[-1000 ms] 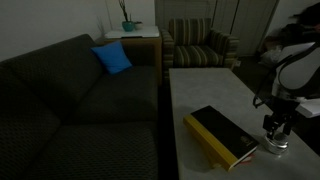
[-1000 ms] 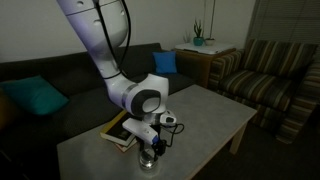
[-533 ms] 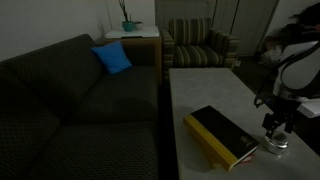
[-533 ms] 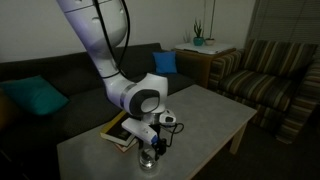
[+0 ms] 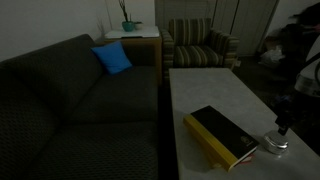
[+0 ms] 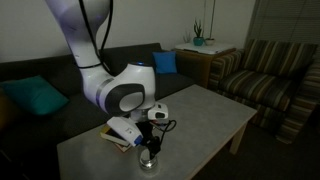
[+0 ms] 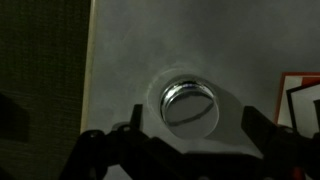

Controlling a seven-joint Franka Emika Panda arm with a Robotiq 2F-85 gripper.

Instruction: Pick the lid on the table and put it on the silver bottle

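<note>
Gripper (image 7: 195, 128) is hanging with jaws spread wide, holding nothing, above the lid (image 7: 188, 100), which is sitting atop the silver bottle (image 5: 275, 144) on the table (image 7: 120, 50). Dimness is blurring their seam, and the frame edge is cutting off the book (image 7: 303, 98).

Home living room: sofa (image 5: 80, 95), striped armchair (image 5: 200, 45), low table (image 5: 210, 90).

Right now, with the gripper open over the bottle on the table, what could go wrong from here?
1. The open gripper shows a finger on each side of the silver bottle. A sideways move rather than a straight lift could tip it.
2. The lid looks slightly off-centre on the rim, so a bump might slide it off.
3. The bottle stands near the table edge, close beside the book.
</note>
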